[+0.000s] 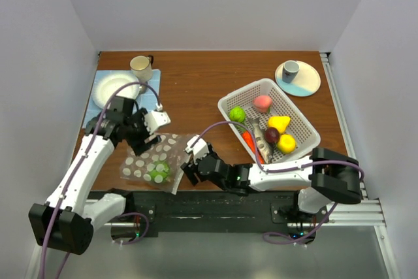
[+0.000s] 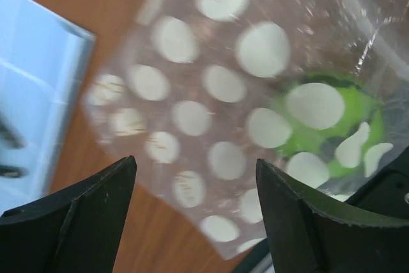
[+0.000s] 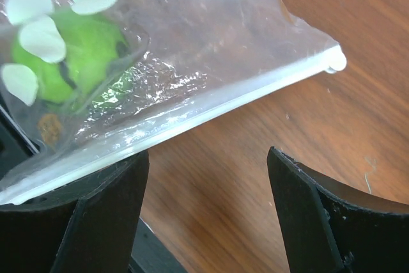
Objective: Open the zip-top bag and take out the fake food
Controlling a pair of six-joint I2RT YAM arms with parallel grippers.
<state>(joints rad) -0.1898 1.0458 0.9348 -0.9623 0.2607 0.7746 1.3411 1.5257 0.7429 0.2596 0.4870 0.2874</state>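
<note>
I am counting one zip-top bag (image 1: 155, 161) on the counter (image 1: 196, 76), and one green fruit (image 1: 159, 172) is sitting inside it. I am counting one white basket (image 1: 230, 101). Seven toy foods are lying in it: one green ball (image 1: 237, 114), one pink fruit (image 1: 262, 102), one dark red fruit (image 1: 272, 135), one orange carrot (image 1: 249, 143), one grey fish (image 1: 260, 139), one big yellow piece (image 1: 279, 123) and one small yellow piece (image 1: 286, 143). I am also counting two cups, a cream cup (image 1: 141, 66) and a grey cup (image 1: 290, 70). I am counting two plates, a white plate (image 1: 108, 93) and a cream plate (image 1: 307, 82), and one blue mat (image 1: 104, 78). I am working with two tools, my left tool (image 2: 195, 177) and my right tool (image 3: 208, 171).

White arm links (image 1: 85, 161) with black joints (image 1: 121, 114), purple cables (image 1: 225, 123), and black, possibly ridged tool fingers (image 2: 77, 222).
</note>
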